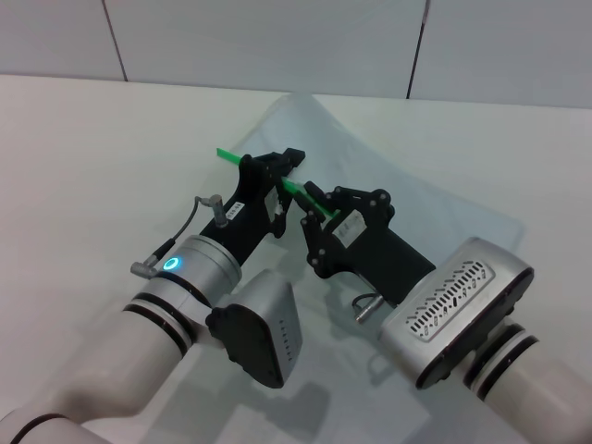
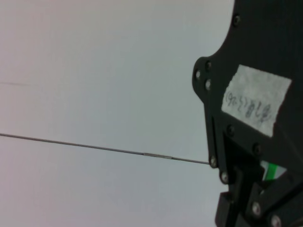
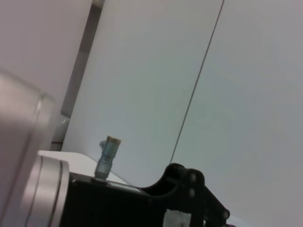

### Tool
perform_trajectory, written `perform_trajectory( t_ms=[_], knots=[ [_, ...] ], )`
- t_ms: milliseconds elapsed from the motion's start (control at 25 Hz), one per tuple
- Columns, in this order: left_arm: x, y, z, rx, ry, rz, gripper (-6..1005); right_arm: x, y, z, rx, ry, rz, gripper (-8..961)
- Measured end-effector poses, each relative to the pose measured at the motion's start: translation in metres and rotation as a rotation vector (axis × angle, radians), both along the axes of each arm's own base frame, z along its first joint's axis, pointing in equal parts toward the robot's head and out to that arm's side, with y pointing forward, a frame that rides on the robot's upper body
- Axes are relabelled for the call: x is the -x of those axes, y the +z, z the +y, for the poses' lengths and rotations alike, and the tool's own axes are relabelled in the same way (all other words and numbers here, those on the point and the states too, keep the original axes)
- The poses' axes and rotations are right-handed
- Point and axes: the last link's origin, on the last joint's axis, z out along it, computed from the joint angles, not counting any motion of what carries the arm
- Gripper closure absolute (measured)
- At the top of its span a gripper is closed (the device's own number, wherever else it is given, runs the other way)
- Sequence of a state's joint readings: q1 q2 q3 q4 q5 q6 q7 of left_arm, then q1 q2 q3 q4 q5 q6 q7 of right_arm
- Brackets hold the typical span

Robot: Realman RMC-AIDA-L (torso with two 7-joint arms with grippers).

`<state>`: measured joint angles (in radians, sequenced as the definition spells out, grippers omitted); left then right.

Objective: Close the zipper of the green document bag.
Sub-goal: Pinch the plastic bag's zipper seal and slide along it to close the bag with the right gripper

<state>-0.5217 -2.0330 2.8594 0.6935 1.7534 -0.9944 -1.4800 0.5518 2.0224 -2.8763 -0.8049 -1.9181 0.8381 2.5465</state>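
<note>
Head view: both arms meet over the green document bag (image 1: 407, 171), which is partly lifted off the white counter (image 1: 83, 157) with its far end curling up toward the wall. The zipper (image 1: 229, 154) runs as a bright green strip between the two black pincers. The left pincer (image 1: 277, 166) sits on the strip, apparently clamped on it; the right pincer (image 1: 313, 208) meets the same strip just beside it, seemingly pinched on it as well. The slider itself is hidden, so how far the zipper is closed cannot be judged; the pull looks to be underway, not finished. In the left wrist view only a sliver of green shows.
</note>
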Motion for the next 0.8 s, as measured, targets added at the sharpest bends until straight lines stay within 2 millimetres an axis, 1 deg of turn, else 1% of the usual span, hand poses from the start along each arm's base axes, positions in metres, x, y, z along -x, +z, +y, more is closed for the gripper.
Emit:
perform_trajectory(
  t_ms=[800],
  knots=[
    [0.0016, 0.0005, -0.0026, 0.002, 0.003, -0.008, 944, -0.0059, 0.0014, 0.0001, -0.008, -0.014, -0.006, 874]
  ],
)
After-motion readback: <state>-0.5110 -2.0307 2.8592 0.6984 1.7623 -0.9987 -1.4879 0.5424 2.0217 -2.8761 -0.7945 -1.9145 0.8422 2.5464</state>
